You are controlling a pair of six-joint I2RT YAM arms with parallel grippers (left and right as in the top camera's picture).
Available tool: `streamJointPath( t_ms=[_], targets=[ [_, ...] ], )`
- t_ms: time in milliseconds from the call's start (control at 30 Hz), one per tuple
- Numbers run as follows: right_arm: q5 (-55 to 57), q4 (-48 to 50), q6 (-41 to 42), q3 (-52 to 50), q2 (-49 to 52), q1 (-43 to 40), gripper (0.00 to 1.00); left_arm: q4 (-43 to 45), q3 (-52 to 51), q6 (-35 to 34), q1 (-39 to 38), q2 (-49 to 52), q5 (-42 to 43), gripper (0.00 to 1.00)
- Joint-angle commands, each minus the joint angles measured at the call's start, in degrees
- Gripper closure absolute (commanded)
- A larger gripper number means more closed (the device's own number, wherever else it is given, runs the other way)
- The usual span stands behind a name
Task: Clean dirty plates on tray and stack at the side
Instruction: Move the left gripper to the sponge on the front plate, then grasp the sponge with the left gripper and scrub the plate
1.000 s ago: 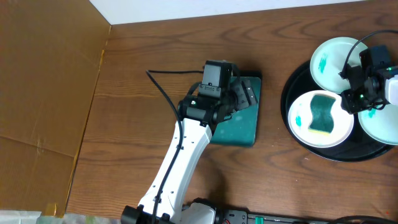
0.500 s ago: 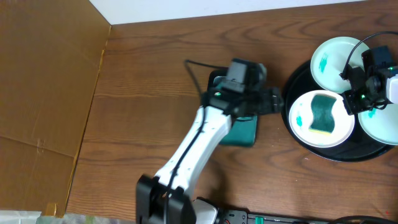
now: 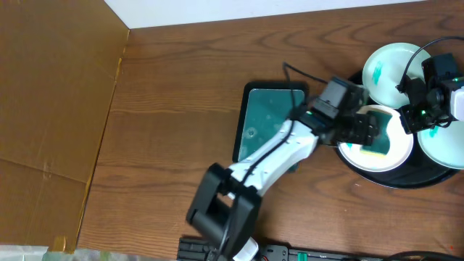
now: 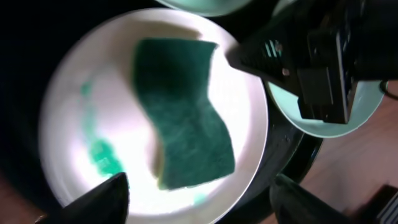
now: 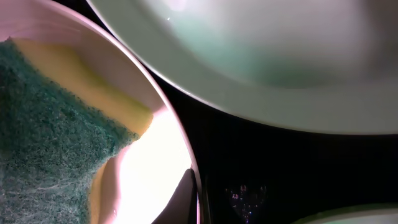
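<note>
From overhead, the left gripper (image 3: 368, 130) is seen to have been swung within the last second from the green tray (image 3: 264, 119), now uncovered, to a spot over the middle plate (image 3: 397, 151) on the black tray (image 3: 346, 165). The sponge (image 3: 375, 150) lying on that plate is partly hidden beneath it. The right gripper (image 3: 412, 119) is held at that plate's right edge, between the far plate (image 3: 384, 65) and the right plate (image 3: 444, 148). A grab at the sponge is judged to be in hand, and no plate has yet been stacked aside. The brown wooden table (image 3: 181, 87) is bordered on the left by cardboard (image 3: 51, 94) and on the far side by a white wall (image 3: 290, 9).

In the left wrist view, the fingers (image 4: 102, 198) are spread wide with nothing held. The sponge lies between them, and a teal smear (image 4: 99, 154) is seen left of it.

In the right wrist view, one finger (image 5: 185, 196) is set at the middle plate's rim. Whether anything is gripped cannot be told.
</note>
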Motion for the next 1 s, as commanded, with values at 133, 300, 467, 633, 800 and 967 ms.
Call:
streamJointPath(
  t_ms=[133,300,467,633,800,967],
  targets=[
    [-0.11,-0.02,0.63,0.46,1.16,-0.98,0.99,3.69,-0.13,-1.86,-4.07,5.14,-11.91,0.36],
    [-0.11,-0.04,0.63,0.46,1.16,-0.98,0.98,6.27,-0.13,-3.28,-6.16,5.81,-20.37,0.36],
    [-0.11,-0.13,0.63,0.46,1.16,-0.98,0.98,9.29,-0.13,-3.28,-8.31,6.38,-22.47,0.36],
    [-0.09,-0.17,0.61,0.46,1.18,-0.98,0.99,9.94,-0.13,-3.52,-9.09,8.37,-25.73,0.37],
    [-0.09,-0.13,0.61,0.46,1.16,-0.98,0.99,10.69,-0.13,-3.78,-9.09,9.49,-25.64,0.41],
    [-0.09,-0.13,0.61,0.46,1.18,-0.98,0.99,10.86,-0.13,-6.21,-9.09,10.08,-25.64,0.49]
  ],
)
